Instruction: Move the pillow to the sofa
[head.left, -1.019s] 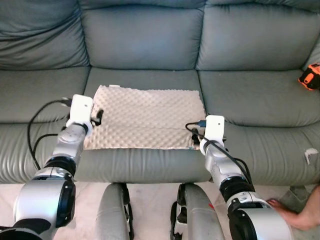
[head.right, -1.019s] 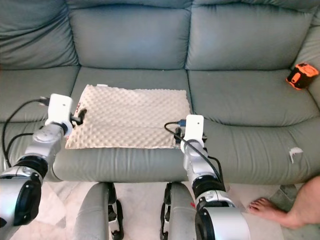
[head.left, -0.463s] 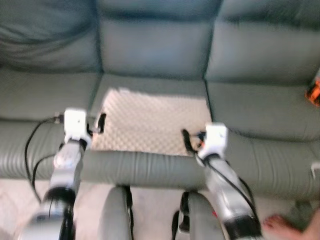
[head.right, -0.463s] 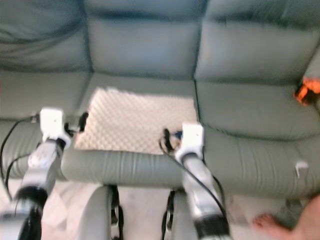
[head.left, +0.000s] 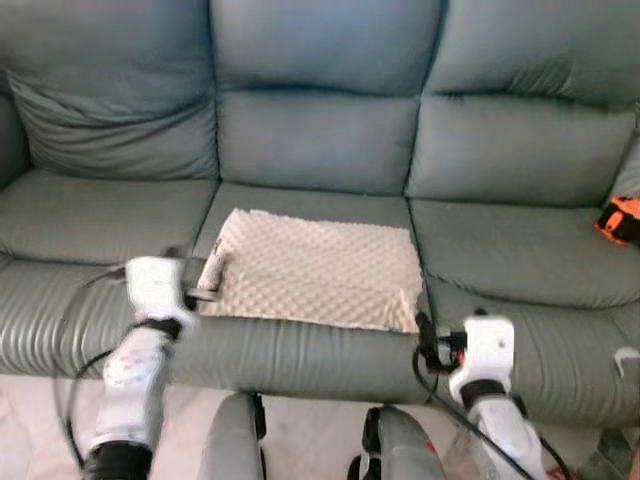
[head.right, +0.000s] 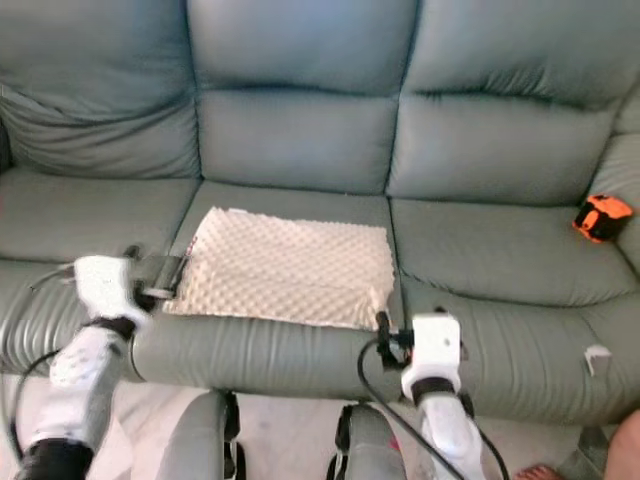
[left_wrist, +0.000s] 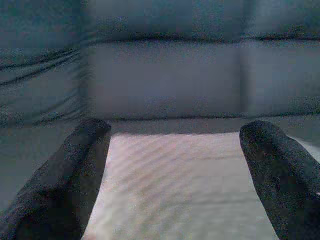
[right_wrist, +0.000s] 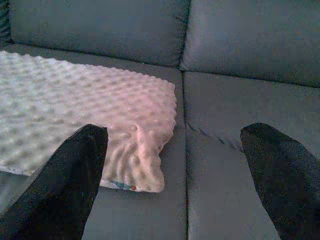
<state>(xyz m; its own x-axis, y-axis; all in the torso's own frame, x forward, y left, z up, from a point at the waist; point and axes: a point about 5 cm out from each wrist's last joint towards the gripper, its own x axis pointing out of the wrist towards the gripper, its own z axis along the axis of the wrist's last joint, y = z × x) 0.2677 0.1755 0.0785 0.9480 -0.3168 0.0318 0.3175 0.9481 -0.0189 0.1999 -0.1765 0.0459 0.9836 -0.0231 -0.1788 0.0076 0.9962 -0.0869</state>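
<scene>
Left eye view: the beige dimpled pillow (head.left: 315, 267) lies flat on the middle seat of the grey-green leather sofa (head.left: 320, 120). The left gripper (head.left: 205, 285) sits at the pillow's near left corner, the right gripper (head.left: 428, 340) just off its near right corner, over the seat's front edge. Well off beyond the right gripper, an orange-and-black object (head.left: 621, 219) rests on the far seat cushion.

Left wrist view: the left gripper's two black fingers (left_wrist: 75, 175) are spread wide, the pillow stretching out between them, the backrest beyond.

Right wrist view: the right gripper's fingers (right_wrist: 70, 175) gape apart, holding nothing; the pillow's corner lies between them, close beside one finger, with bare seat cushion toward the other.
</scene>
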